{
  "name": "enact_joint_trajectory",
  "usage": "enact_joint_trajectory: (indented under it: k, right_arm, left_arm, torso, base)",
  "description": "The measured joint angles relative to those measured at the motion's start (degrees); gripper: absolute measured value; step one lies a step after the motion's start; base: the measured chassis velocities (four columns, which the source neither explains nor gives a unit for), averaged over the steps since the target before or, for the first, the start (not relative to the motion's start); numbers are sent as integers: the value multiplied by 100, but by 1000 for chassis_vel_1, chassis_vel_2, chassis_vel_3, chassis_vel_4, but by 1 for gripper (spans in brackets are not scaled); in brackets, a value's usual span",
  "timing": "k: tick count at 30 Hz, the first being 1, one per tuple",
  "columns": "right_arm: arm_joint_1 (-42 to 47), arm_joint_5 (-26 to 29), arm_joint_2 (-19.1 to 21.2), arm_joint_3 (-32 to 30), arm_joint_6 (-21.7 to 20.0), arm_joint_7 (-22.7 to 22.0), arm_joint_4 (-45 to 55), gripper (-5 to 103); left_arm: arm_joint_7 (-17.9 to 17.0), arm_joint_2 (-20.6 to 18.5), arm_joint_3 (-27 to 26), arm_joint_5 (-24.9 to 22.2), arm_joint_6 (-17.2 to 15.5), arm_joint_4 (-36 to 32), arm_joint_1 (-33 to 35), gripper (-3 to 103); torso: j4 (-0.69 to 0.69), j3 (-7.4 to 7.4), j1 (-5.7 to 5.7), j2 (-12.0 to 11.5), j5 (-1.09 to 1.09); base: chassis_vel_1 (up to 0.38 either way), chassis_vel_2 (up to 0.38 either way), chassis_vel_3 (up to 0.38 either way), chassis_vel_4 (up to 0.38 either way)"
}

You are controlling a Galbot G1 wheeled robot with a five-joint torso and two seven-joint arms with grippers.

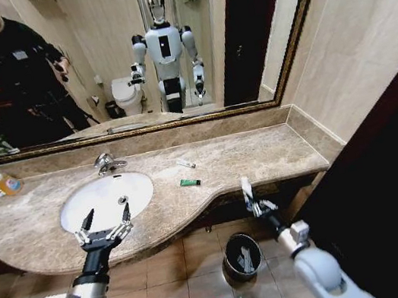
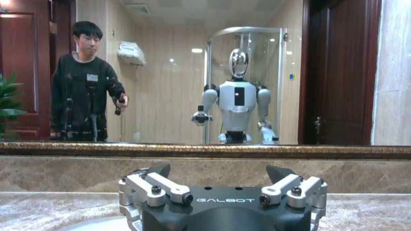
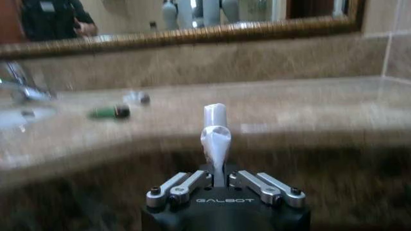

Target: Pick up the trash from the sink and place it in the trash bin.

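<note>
Right gripper [image 1: 248,196] pinches a white packet [image 1: 246,186]; left gripper [image 1: 105,226] gapes (empty) over sink [image 1: 70,206].

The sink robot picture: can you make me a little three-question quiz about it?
1. True or false: the right end effector holds a white packet.
2. The left end effector hovers over: A) the sink B) the trash bin.
3. What colour is the little packet on the marble counter?

Key: 1 true; 2 A; 3 green.
</note>
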State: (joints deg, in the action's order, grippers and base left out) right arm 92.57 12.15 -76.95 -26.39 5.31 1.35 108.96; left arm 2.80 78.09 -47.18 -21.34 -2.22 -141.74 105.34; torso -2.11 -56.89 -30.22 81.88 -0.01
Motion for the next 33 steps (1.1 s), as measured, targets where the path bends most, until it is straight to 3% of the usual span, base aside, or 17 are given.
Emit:
enact_joint_trajectory:
  k: [7, 11, 22, 33]
  right_arm:
    - [-284, -275, -186, 264, 334, -186, -1353, 9]
    - [-864, -538, -213, 483, 501, -413, -2658, 9]
    - [-1541, -838, -544, 537, 589, -529, -4126, 6]
    - [-1598, -1132, -578, 552, 786, -546, -4449, 47]
  left_arm:
    - [0, 0, 0, 0, 0, 0, 0, 100]
    - [0, 0, 0, 0, 0, 0, 0, 100]
    - [0, 0, 0, 0, 0, 0, 0, 100]
    - [0, 0, 0, 0, 0, 0, 0, 100]
  torso:
    - [0, 0, -1, 0, 2]
    - [0, -1, -1, 0, 1]
    - [-1, -1, -1, 0, 1]
    - [0, -1, -1, 0, 1]
  base:
    - [0, 0, 0, 0]
    - [0, 0, 0, 0]
    - [0, 0, 0, 0]
    - [0, 0, 0, 0]
